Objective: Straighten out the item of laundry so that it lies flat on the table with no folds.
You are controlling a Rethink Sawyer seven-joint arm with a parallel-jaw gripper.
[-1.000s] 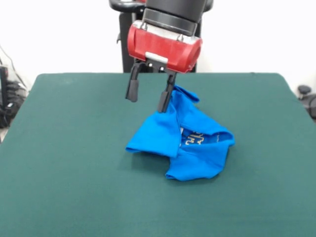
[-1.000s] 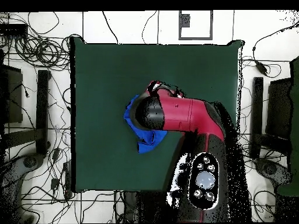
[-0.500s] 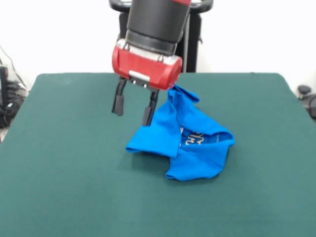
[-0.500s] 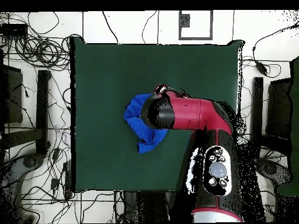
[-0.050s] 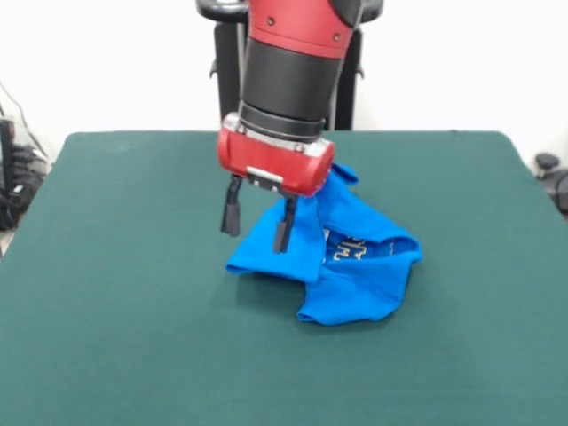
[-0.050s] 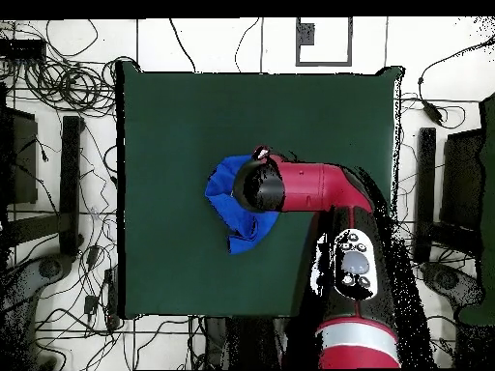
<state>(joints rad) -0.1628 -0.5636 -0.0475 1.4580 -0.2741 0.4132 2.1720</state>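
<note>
Shirt point(image 5: 346, 266) sits bunched in a heap near the middle of the green counter point(image 5: 124, 319), a touch right of centre in the front view, and it is far from flat. One fold drapes over the left part of the heap, a rounded lobe bulges toward the near side, and a peak of cloth rises at the far end. Between the folds a strip of pale lettering peeks out, too crumpled to read.

Claw point(image 5: 256, 228) hangs over the shirt's left edge, pointing down from the red wrist. Its two dark fingers point(image 5: 232, 216) stand apart with a clear gap between them, and nothing is held. The left finger hangs over bare green felt just beside the cloth; the right one shows in front of the blue fold, and whether it touches the fabric I cannot tell. The red wrist covers part of the far peak from this side.

From overhead, the shirt point(image 6: 232, 208) shows as a blue patch poking out from under the arm's dark round end, roughly mid-counter point(image 6: 164, 126). The arm hides the claw itself in that view, along with one side of the shirt.
</note>
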